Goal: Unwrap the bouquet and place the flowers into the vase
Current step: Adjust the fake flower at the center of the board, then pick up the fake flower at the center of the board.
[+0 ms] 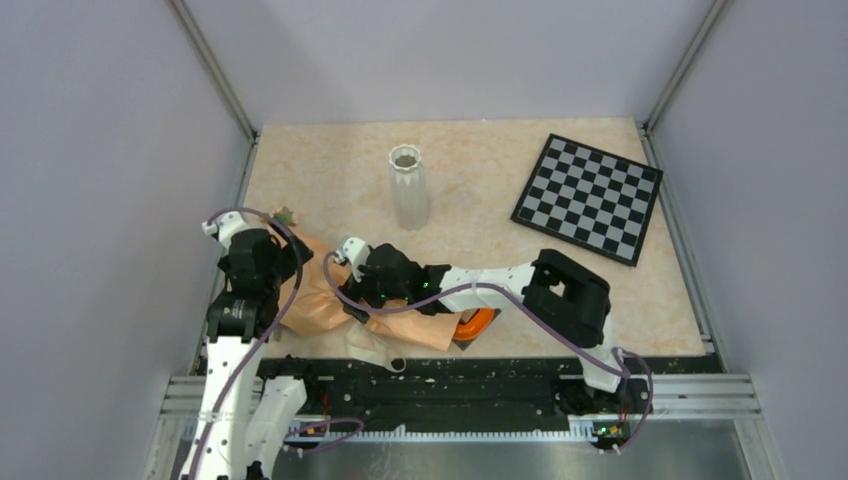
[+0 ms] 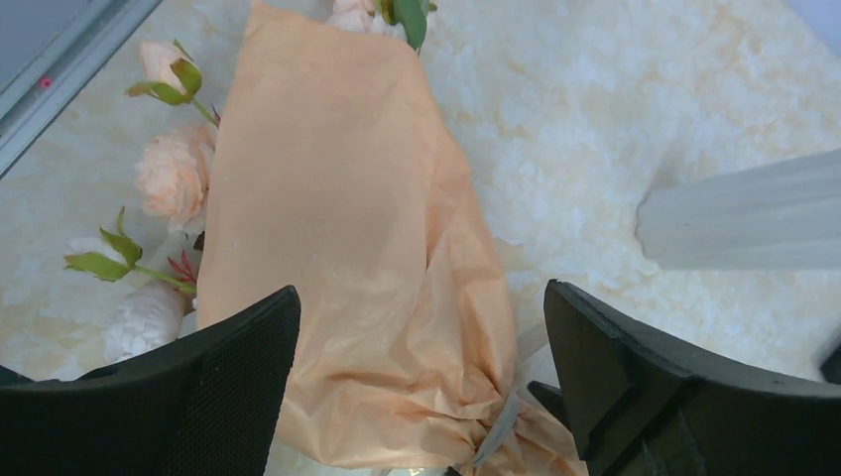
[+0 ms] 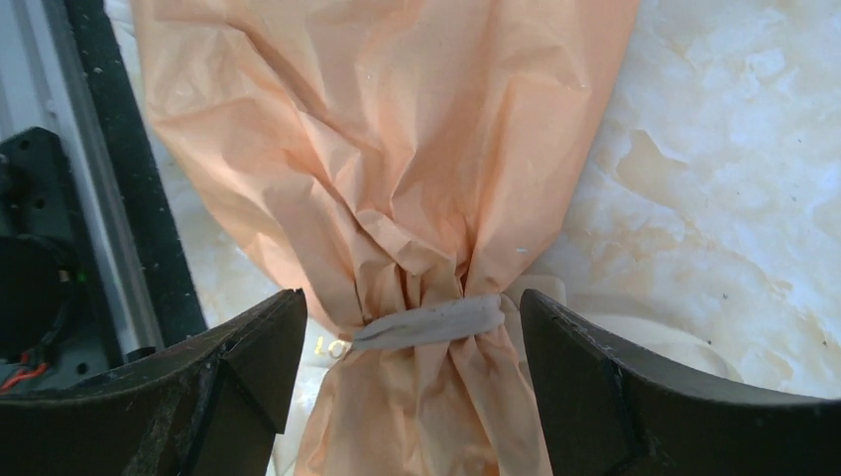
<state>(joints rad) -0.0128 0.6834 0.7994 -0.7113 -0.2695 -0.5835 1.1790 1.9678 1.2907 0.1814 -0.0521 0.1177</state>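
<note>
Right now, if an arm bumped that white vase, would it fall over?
Probably, yes. The vase stands upright, tall and narrow, so a push near its top would likely tip it. Nothing sticks out of it, so it is probably light and easy to shove. Once down, its round body might roll, though the ribs could slow that.

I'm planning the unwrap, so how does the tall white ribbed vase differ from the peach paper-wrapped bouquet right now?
The tall white ribbed vase stands upright; the peach paper-wrapped bouquet lies flat. The vase has neat vertical ribs; the bouquet is crumpled paper cinched by a pale ribbon. Both rest on the marbled table.
</note>
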